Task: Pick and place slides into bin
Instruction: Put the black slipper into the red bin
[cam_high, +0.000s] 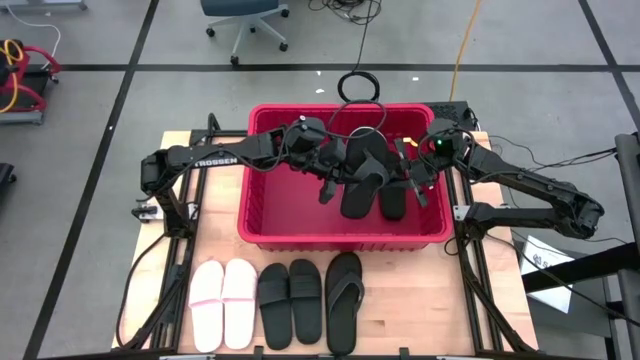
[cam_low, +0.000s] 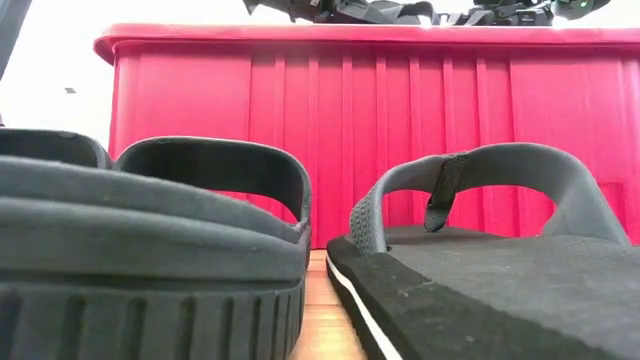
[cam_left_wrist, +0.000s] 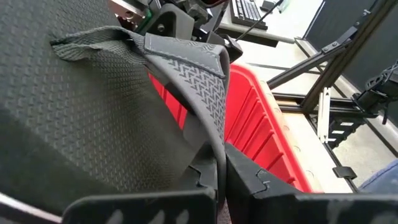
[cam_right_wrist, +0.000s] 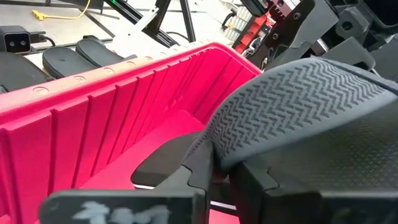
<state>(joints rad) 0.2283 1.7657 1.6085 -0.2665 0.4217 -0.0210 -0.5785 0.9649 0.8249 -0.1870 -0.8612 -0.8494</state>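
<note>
Progress: roughly three black slides (cam_high: 362, 170) are seen inside the red bin (cam_high: 262, 215); exact count is hidden by the arms. Five are left on the bench (cam_high: 420, 300): pink pair (cam_high: 223, 303), black wide-strap pair (cam_high: 290, 303), one flip-flop (cam_high: 343, 300). Left hand (cam_high: 330, 187) is clamped on a strap over the bin. Right hand (cam_high: 418, 190) is slightly parted around a strap, grip uncertain.

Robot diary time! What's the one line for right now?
left gripper: shut on black thong flip-flop strap | right gripper: on same flip-flop | over red ribbed plastic bin | five slides on wooden table
</note>
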